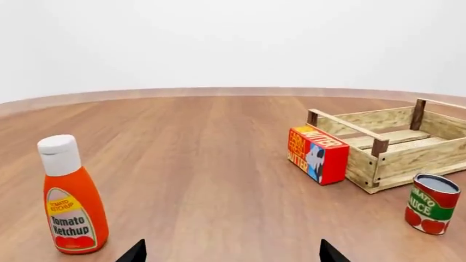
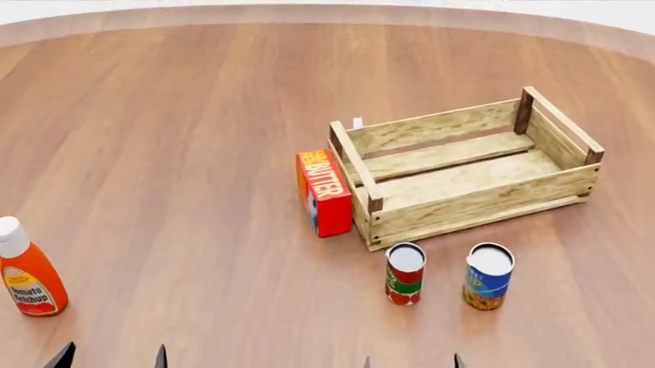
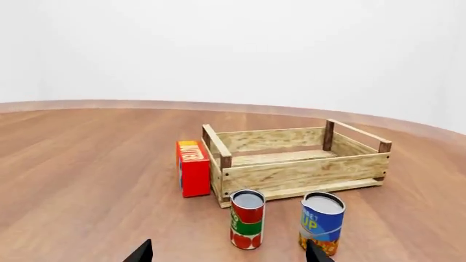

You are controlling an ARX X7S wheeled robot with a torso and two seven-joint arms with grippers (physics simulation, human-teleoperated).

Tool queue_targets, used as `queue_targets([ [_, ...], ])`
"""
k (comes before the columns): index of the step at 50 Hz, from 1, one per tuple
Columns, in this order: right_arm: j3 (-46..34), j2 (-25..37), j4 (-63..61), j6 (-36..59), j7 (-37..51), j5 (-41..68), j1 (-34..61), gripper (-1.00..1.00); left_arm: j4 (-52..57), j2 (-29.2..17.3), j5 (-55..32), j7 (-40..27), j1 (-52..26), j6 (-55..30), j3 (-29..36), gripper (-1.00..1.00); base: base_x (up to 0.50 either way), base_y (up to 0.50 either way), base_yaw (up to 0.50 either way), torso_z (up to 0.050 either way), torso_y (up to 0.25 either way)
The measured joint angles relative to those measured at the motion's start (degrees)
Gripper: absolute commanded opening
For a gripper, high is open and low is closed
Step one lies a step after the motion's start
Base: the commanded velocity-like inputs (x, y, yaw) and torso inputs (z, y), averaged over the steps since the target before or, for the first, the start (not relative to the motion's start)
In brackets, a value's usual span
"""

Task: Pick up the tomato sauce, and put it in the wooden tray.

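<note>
The tomato sauce (image 2: 406,274) is a small red can with a green band and a silver top, standing upright on the wooden table just in front of the wooden tray (image 2: 471,211). It also shows in the right wrist view as the tomato sauce (image 3: 248,219), ahead of my right gripper (image 3: 228,255), which is open and holds nothing. The tray (image 3: 306,173) lies behind the can. My left gripper (image 1: 231,254) is open and empty; the can (image 1: 431,203) and tray (image 1: 407,155) sit far off to its side. Only the fingertips (image 2: 456,360) show in the head view.
A blue-and-yellow can (image 2: 488,276) stands right beside the tomato sauce. A red butter box (image 2: 324,193) leans against the tray's left end. An orange ketchup bottle (image 2: 27,270) with a white cap stands at the far left, near my left gripper.
</note>
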Motion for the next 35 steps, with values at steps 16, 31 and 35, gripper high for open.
queue_targets([
  [16, -1.3, 0.9, 0.7, -0.7, 0.4, 0.6, 0.7, 1.00, -1.3, -1.0, -1.2, -1.1, -1.2, 0.2, 1.3, 1.00, 0.33, 0.00, 0.00, 0.000, 0.000],
  [31, -2.1, 1.8, 0.2, -1.0, 0.8, 1.3, 0.3, 1.00, -1.3, -1.8, -2.3, -2.1, -1.1, 0.4, 2.3, 1.00, 0.33, 0.00, 0.00, 0.000, 0.000],
  [35, -2.3, 2.0, 0.0, -1.0, 0.9, 1.5, 0.2, 1.00, -1.4, -2.1, -2.5, -2.3, -1.1, 0.5, 2.6, 1.00, 0.32, 0.00, 0.00, 0.000, 0.000],
])
